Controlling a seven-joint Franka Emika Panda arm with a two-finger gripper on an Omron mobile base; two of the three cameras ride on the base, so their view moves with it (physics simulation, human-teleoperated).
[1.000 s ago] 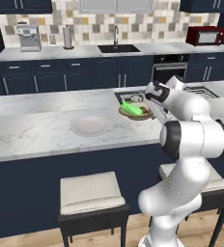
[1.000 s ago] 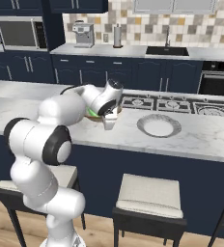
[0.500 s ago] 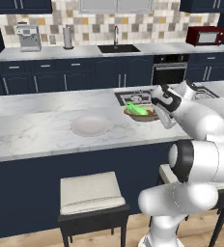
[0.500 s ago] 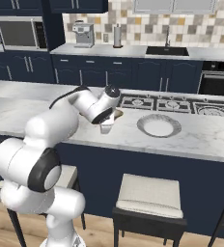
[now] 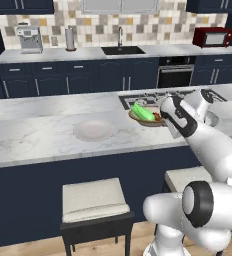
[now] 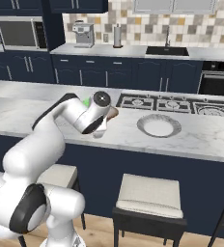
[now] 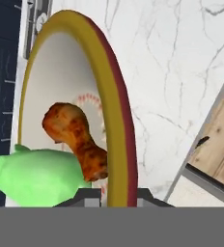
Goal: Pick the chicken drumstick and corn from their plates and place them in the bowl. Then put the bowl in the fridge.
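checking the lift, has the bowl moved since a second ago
Yes: the bowl, held at its rim by the gripper, has risen a little above the counter.

From the left base view I see the bowl (image 5: pixel 138 118) held above the island counter (image 5: pixel 33 137), just in front of the cooktop (image 5: pixel 153 96). The corn (image 5: pixel 142 112) and the chicken drumstick (image 7: pixel 77 138) lie inside it, touching. 1 plate (image 5: pixel 93 130) sits to the bowl's left, another plate (image 6: pixel 159 125) to its right. Behind, the back counter (image 5: pixel 153 50) carries the sink (image 5: pixel 123 50).
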